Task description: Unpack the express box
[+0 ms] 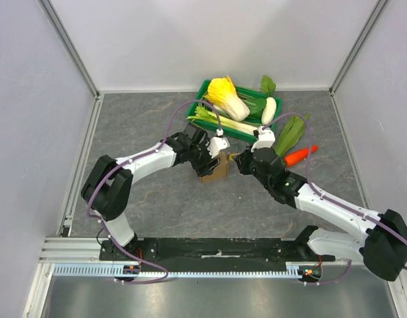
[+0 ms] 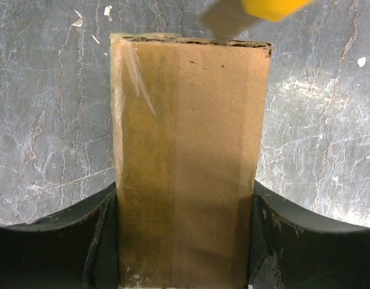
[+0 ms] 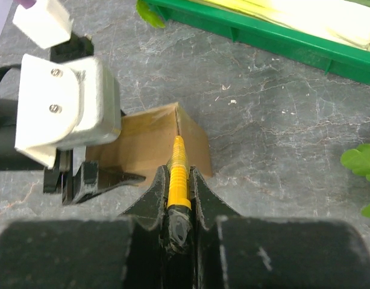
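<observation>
— How far has it got with the express box (image 1: 215, 169)?

— Hardly begun, I'd say. The box stands on its edge on the desk (image 1: 157, 218), on the near side of the green crate (image 3: 281, 41) of vegetables. It looks shut: the card lies flat, clear tape (image 2: 137, 72) runs across its face, and nothing has been lifted out.

— So what's left?

— Nearly all of it. The tape has to be slit, the lid folded back, and whatever is inside taken out. I can't see any contents from here.

— And the arms?

— The left fingers (image 2: 52, 253) are spread wide, one pressed against each side of the box, clamping it upright between them. The right fingers (image 3: 206, 201) are clenched tight on a yellow utility knife (image 3: 178, 174). They pinch it by the handle, with the tip pointing forward at the top edge of the box.

— Is the blade on the card?

— From the left wrist the tip meets the far edge of the box, right at the seam. Whether it has bitten in at all, I can't tell.
</observation>
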`<control>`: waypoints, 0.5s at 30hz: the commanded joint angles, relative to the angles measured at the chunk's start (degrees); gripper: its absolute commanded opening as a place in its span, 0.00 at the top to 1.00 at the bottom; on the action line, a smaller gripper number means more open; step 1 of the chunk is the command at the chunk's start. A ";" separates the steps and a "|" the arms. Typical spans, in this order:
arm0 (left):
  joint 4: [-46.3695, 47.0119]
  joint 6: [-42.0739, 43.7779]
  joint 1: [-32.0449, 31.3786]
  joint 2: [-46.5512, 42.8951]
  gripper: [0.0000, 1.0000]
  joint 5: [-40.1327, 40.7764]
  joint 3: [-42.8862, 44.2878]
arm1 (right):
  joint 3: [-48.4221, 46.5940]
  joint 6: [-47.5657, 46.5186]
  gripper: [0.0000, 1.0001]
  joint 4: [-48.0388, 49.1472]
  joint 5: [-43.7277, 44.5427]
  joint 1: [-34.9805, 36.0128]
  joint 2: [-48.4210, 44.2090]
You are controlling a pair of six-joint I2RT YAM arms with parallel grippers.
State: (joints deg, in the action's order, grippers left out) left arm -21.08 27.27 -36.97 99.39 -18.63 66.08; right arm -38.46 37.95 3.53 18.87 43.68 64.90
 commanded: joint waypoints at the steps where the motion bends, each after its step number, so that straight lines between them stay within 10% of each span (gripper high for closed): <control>1: -1.94 -2.39 2.17 2.47 0.54 3.44 0.36 | -3.99 0.80 1.00 -8.89 0.28 0.88 -3.55; 5: -0.98 -3.18 2.08 0.37 0.32 0.62 1.15 | -6.71 0.72 1.00 -9.51 3.80 0.70 -4.96; 6: -0.37 -3.27 2.08 -0.07 0.06 -0.25 1.59 | -7.15 0.63 1.00 -9.68 4.76 0.88 -4.96; 7: -0.28 -3.53 2.08 -0.60 0.01 -0.70 1.85 | -7.42 0.54 1.00 -9.77 5.03 0.79 -4.88; 15: 0.60 -6.00 2.08 -6.66 0.00 -9.04 3.96 | -8.83 1.33 1.00 -12.40 6.96 0.70 -4.35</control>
State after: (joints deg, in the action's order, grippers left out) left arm -21.37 24.34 -34.85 98.61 -21.63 66.94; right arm -44.56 38.22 -6.70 23.11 44.29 61.17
